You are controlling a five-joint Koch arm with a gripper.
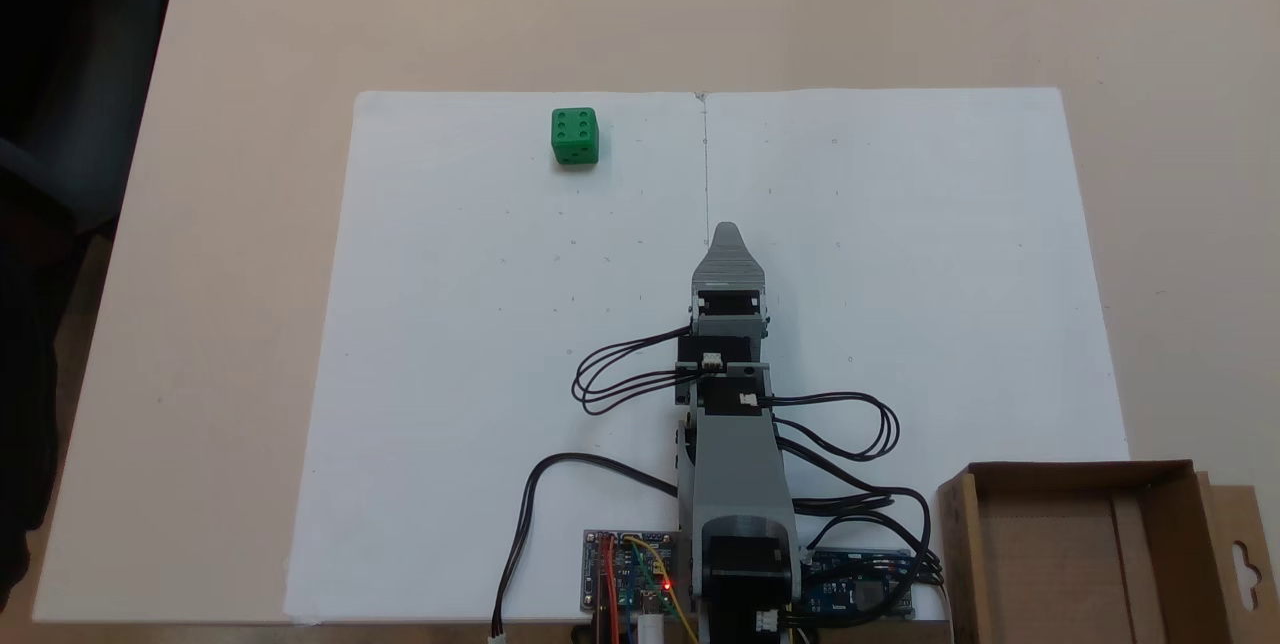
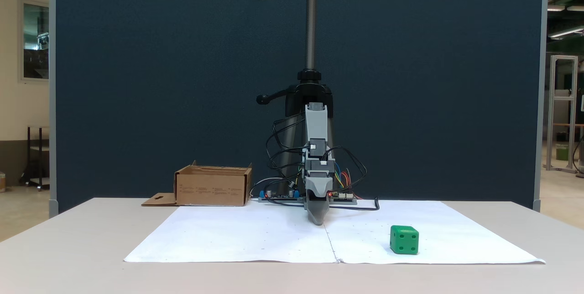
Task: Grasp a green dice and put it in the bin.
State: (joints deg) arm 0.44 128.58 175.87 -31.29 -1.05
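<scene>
Small bright green dice [image 1: 575,136] with rounded edges and darker sunken pips, seen in both fixed views [image 2: 404,239]. Six pips on its top face, three on the side toward the arm's base in the view from above; from the front, four on the near face and two faintly visible on the narrow side face. A cube, so no long axis; edges roughly square to the sheet, turned a little. Sat on white paper [image 1: 480,344] near its far edge, at about eleven o'clock from the gripper [image 1: 728,229], well apart from it. Gripper [image 2: 319,222] pointed mostly forward along the paper's centre seam, tapering to a single grey point; jaws lined up one behind the other in both views, so open or closed could not be told. Whether the tip touched the paper was also unclear. Brown cardboard bin [image 1: 1195,534] at about four o'clock from the gripper, beside the arm's base, cut off by the bottom edge from above; side flap with hanger hole partly cropped at the right. Bin's inside hidden from the front [image 2: 213,191].
</scene>
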